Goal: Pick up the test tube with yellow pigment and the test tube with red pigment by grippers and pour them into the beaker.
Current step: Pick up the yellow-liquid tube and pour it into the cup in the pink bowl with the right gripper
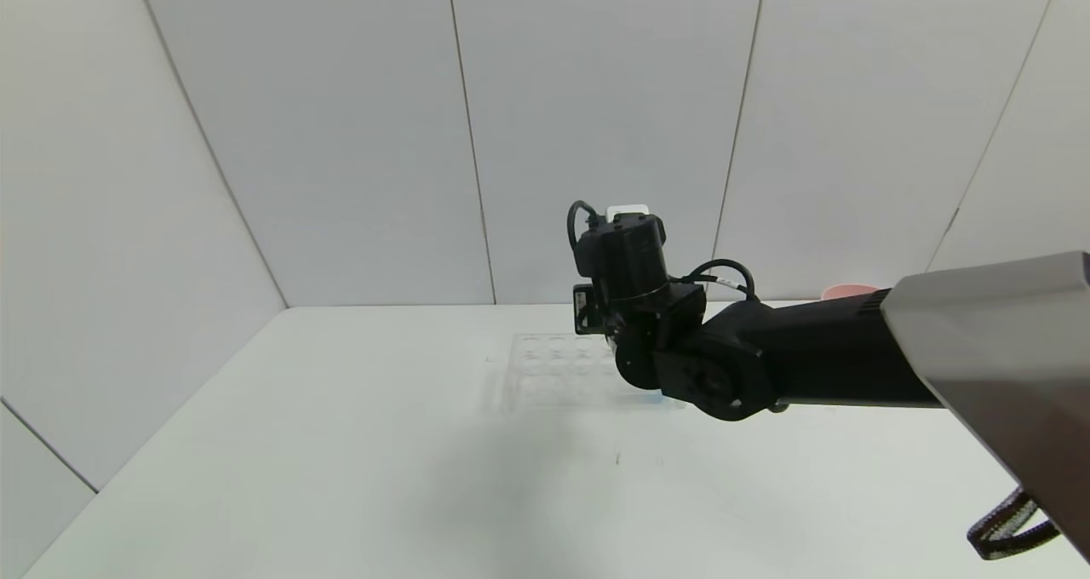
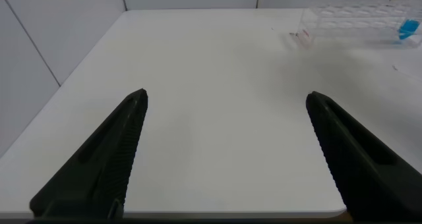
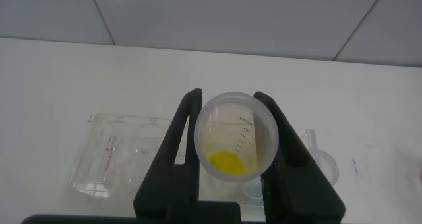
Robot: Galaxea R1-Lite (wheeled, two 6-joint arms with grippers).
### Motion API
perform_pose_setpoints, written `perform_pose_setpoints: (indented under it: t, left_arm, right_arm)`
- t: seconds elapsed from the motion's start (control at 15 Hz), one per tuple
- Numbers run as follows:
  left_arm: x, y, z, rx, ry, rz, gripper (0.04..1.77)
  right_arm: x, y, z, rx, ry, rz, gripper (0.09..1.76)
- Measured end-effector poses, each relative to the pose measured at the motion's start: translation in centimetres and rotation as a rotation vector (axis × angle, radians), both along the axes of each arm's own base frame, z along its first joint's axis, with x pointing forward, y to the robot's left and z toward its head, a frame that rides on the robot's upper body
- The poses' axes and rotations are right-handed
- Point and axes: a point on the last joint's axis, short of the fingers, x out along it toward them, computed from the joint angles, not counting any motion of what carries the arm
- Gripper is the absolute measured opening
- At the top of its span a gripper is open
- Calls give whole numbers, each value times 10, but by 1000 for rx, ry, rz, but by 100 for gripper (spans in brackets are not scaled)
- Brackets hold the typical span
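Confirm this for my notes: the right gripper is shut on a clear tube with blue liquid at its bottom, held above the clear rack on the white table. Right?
Not quite. The liquid at the bottom of the tube is yellow, not blue; the right wrist view looks straight down into it. The rest holds: the right gripper is shut on the tube, above the clear rack on the white table.

You face a white table (image 1: 341, 477). A clear tube rack (image 1: 553, 370) lies on it near the middle, towards the far wall.
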Motion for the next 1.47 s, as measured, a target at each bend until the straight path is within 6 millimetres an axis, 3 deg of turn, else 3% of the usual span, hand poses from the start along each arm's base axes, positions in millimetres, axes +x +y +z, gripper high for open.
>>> perform_pose_setpoints:
  t: [0.47, 0.8, 1.0, 1.47]
  left_arm:
    - [0, 0, 0, 0, 0, 0, 172]
    - [0, 0, 0, 0, 0, 0, 172]
    - [0, 0, 0, 0, 0, 0, 172]
    - [0, 0, 0, 0, 0, 0, 172]
  right_arm:
    - [-11, -7, 11, 2, 14, 44, 58]
    - [-42, -40, 10, -47, 163, 282, 58]
    - [-55, -83, 10, -95, 229, 400, 58]
    - [-69, -224, 15, -240, 286, 573, 58]
